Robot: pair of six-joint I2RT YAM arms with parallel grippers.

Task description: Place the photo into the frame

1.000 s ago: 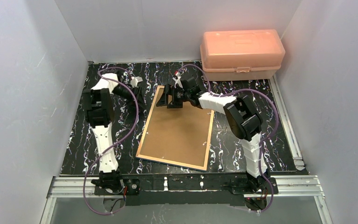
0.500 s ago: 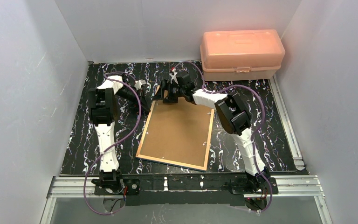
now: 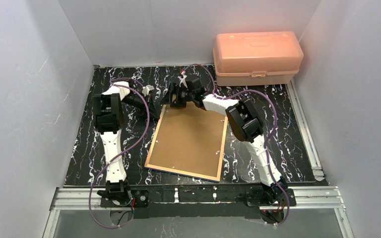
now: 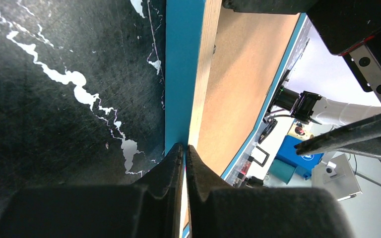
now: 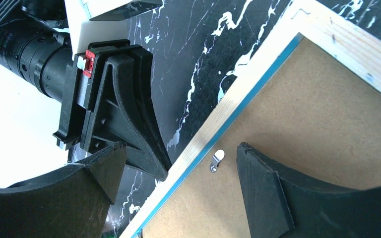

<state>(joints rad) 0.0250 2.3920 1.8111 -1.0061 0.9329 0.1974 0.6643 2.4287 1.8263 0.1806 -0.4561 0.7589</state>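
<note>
Black marbled tabletop (image 3: 302, 139) enclosed by white walls, with a pink plastic box (image 3: 257, 57) at the far right. The frame (image 3: 183, 172) lies face down at centre, its brown backing board (image 3: 188, 141) uppermost. The left gripper (image 4: 185, 151) is fully closed, its joined tips pressed to the frame's left side edge near the far corner; whether anything is pinched there cannot be told. The right gripper (image 5: 178, 148) hangs over that same corner, jaws spread wide and holding nothing, with a small metal retaining tab (image 5: 217, 159) between them.
</note>
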